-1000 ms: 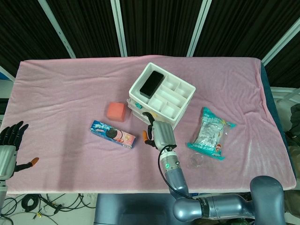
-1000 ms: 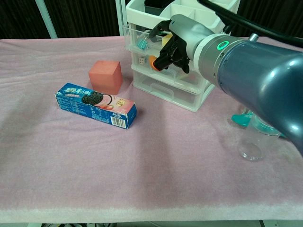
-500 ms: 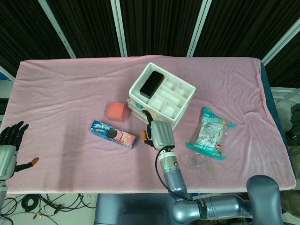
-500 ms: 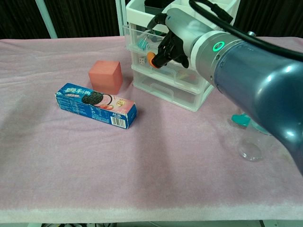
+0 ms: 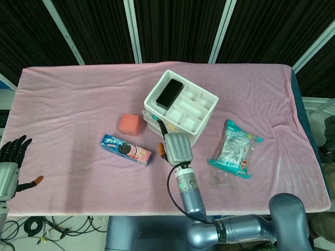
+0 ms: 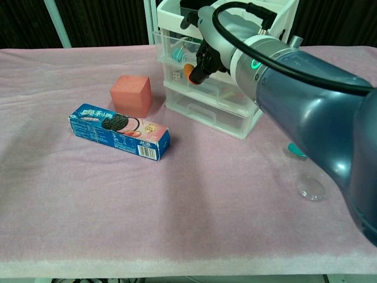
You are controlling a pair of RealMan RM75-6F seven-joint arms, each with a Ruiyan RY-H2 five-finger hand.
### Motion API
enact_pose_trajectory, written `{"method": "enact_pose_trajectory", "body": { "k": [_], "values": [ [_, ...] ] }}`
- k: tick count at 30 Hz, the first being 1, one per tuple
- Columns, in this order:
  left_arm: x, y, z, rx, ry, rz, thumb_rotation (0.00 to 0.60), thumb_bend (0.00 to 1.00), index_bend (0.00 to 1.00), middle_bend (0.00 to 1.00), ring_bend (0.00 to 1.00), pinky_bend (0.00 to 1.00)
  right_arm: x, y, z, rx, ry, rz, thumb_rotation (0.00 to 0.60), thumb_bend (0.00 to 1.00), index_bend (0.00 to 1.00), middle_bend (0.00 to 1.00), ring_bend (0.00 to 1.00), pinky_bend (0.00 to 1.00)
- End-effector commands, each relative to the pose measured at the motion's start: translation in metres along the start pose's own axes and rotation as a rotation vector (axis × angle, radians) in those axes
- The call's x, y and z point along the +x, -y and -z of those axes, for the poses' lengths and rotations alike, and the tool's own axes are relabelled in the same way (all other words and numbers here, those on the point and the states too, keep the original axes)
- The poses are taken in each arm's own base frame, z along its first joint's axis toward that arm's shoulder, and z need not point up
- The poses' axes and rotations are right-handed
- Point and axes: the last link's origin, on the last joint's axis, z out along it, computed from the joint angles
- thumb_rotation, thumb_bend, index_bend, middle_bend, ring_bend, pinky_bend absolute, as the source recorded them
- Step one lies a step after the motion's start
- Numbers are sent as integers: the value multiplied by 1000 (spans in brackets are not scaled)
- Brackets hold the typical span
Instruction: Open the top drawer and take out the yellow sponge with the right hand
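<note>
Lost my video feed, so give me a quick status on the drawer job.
Right hand at top drawer front, grip unclear. Left hand open, idle at table edge. Yellow sponge not visible. Cookie box, pink block clear of the path.

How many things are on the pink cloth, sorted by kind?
Drawer units: 1
Phones: 0
Pink cubes: 1
Cookie boxes: 1
Snack bags: 1
Clear cups: 1
Total: 5

Clear top drawer [image 6: 177,50] of the white drawer unit [image 6: 206,100] sits slightly pulled out; yellow sponge mostly hidden.
</note>
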Motion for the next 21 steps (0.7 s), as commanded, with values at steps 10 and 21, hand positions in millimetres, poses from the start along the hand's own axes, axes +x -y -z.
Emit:
{"method": "enact_pose_trajectory", "body": {
  "k": [10, 21],
  "values": [
    [0, 0, 0, 0, 0, 1, 600, 0, 0, 0, 0, 0, -3, 11, 2, 16, 15, 98, 600, 441, 138, 793, 868, 792],
    [0, 0, 0, 0, 2, 5, 600, 0, 0, 0, 0, 0, -2, 28, 2, 21, 27, 124, 600, 439, 131, 793, 869, 792]
  ]
}}
